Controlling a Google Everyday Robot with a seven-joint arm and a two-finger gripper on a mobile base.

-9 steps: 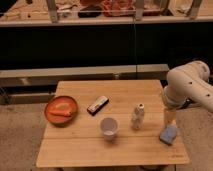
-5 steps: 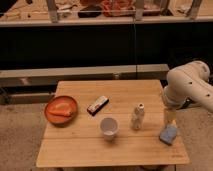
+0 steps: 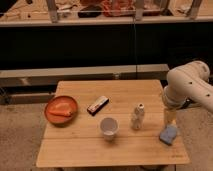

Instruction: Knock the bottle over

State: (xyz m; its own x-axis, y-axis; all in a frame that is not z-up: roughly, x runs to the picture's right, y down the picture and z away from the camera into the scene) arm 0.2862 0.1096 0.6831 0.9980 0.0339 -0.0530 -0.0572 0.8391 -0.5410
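Near right: blue item (image 3: pixel 168 134), with the gripper (image 3: pixel 170 119) hanging well above it; how open it is and whether it holds anything, can't tell. Cup (image 3: pixel 108 127) near centre. Bottle (image 3: pixel 137 116) just right of the cup, upright. No movement in the last second, so the bottle is untouched and the knock is still pending.

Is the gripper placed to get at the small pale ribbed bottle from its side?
No, it must come down first: the gripper hangs beside but well above the small pale ribbed bottle, with only bare wooden tabletop between them; the blue block lies nearer the camera, off that line.
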